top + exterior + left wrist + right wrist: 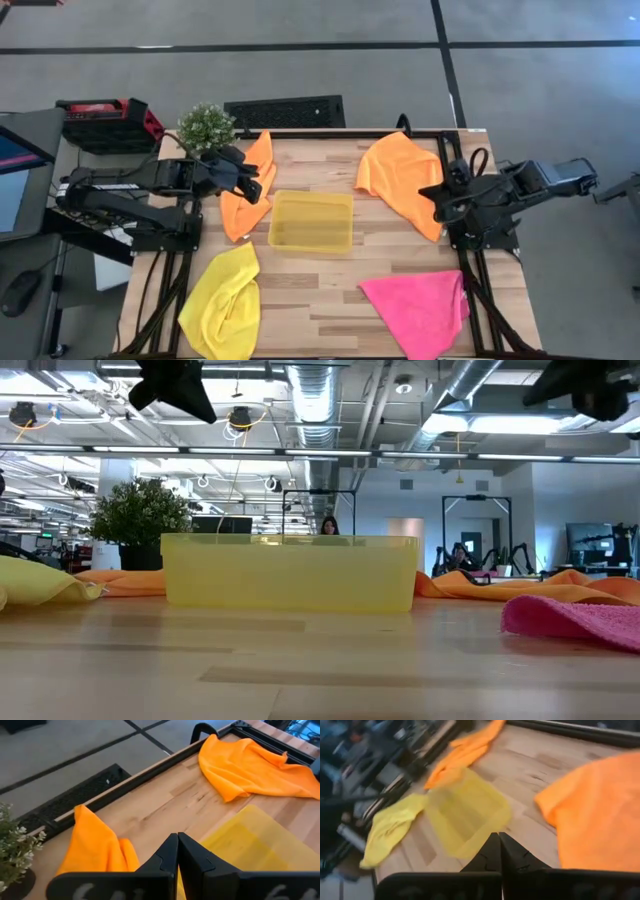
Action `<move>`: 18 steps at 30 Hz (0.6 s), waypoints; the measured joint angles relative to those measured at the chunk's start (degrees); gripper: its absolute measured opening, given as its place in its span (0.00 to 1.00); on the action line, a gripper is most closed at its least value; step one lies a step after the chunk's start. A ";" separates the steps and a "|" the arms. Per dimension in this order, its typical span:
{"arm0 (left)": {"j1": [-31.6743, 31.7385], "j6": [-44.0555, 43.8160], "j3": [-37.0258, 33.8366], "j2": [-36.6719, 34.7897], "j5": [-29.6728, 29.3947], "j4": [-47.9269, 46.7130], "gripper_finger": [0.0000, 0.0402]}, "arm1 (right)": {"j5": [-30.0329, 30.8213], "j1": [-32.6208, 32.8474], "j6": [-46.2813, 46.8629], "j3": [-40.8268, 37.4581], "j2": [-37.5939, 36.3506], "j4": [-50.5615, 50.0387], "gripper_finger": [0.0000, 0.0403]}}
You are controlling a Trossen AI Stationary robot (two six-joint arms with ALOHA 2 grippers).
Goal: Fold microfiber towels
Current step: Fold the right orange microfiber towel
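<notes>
left claw (262, 184) pinched closed, empty, above orange towel (243, 195); right claw (432, 197) closed, empty.

four microfiber towels lay unfolded and rumpled on the table, one toward each corner. the left orange towel (245, 190) was bunched into a long narrow strip at the far left, and the right orange towel (400, 175) spread wider at the far right, with one tail trailing toward the near side. the yellow towel (222, 300) lay crumpled at the near left, draping past the table's edge, and the pink towel (420, 308) lay as a rough triangle at the near right.
</notes>
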 joint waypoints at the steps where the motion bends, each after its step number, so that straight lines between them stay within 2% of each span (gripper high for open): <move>1: 0.23 -0.50 0.00 0.00 0.19 0.01 0.00 | 0.22 -1.00 2.32 0.01 0.34 -1.04 0.02; 6: 2.75 -2.63 -0.04 0.00 4.02 0.21 0.00 | -1.94 -6.98 9.01 0.01 2.26 -7.18 0.01; 13: 10.47 -1.48 -0.07 0.30 15.65 6.16 0.00 | -11.60 -17.46 9.60 0.01 2.62 -10.59 0.01; 18: 16.12 1.93 1.51 3.88 23.79 6.58 0.00 | -16.54 -23.84 4.67 0.01 3.37 -10.55 0.01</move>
